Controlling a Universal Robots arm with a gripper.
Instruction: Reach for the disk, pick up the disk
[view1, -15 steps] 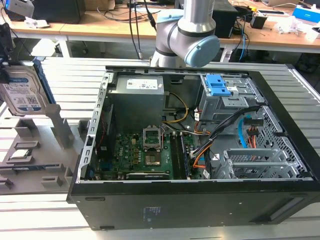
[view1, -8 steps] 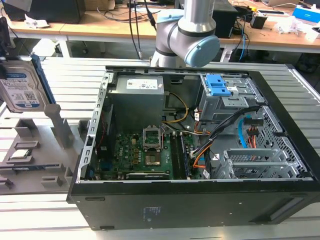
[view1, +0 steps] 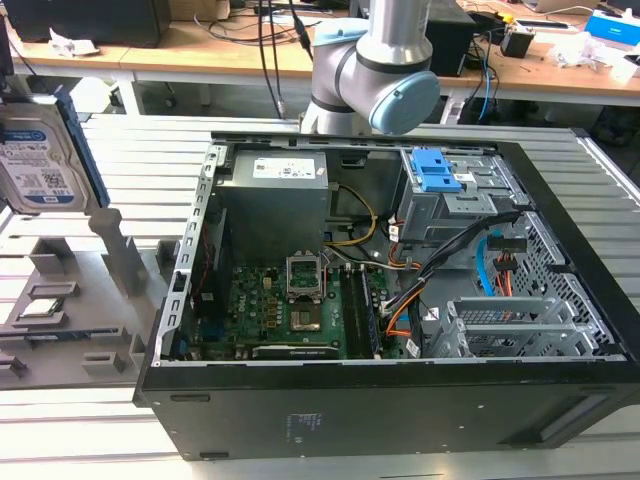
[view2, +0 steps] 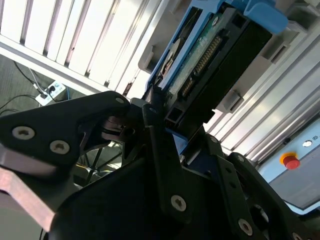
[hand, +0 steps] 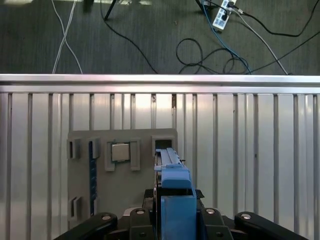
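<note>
The gripper (hand: 175, 197) is clamped on the disk (hand: 172, 172), which stands on edge between its fingers over a grey holder (hand: 125, 195) on the slatted table (hand: 250, 150). Beyond the table edge, cables (hand: 200, 50) lie on the floor.

No print is legible: the disk (view1: 40, 165) carries a barcoded white-and-blue label, the power-supply box (view1: 275, 205) a white sticker.

You had bright, even light from above — the slatted table (view2: 60, 40) blew out to white glare in the second wrist view, the disk (view2: 200, 65) blurred close to the lens, and the case (view1: 380, 410) interior lay shadowed
</note>
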